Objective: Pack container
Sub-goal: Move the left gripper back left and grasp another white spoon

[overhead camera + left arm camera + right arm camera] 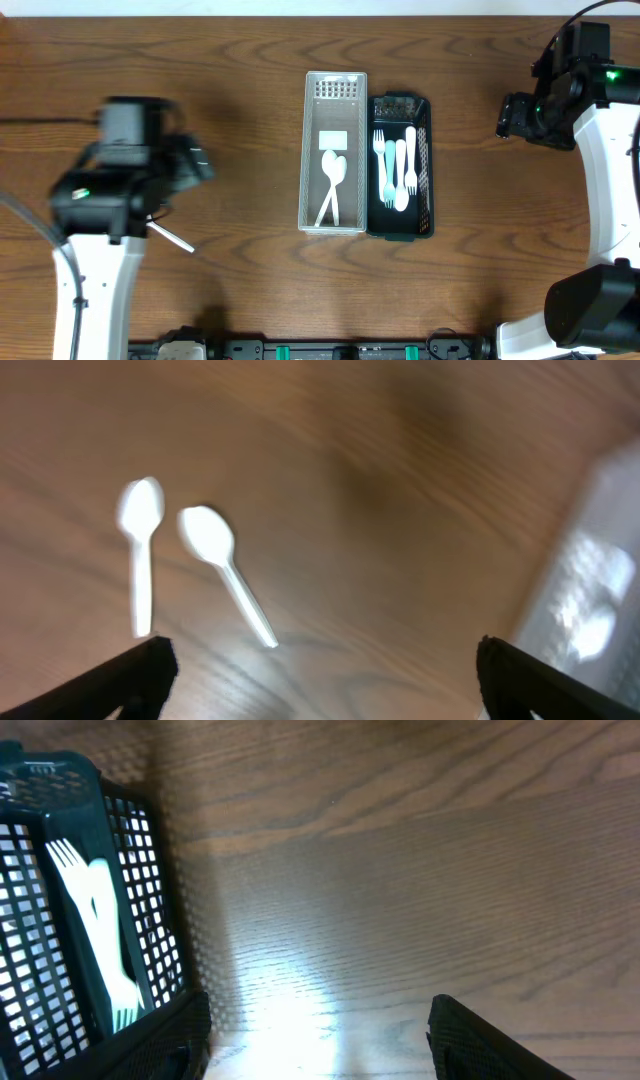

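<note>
A white mesh container (332, 90) stands mid-table with two white spoons (333, 185) in it. Touching its right side, a black mesh container (426, 160) holds several white and pale blue forks (397, 170). In the blurred left wrist view, two loose white spoons (140, 545) (226, 570) lie on the wood, and the white container (590, 580) is at the right edge. My left gripper (320, 665) is open and empty above the table, near these spoons. My right gripper (320, 1020) is open and empty just right of the black container (150, 890). A white fork (95, 930) shows inside it.
In the overhead view one loose spoon's handle (174, 239) pokes out from under the left arm (120, 180); the other spoon is hidden by the arm. The right arm (560, 95) is at the far right. Bare wood lies between the arms and the containers.
</note>
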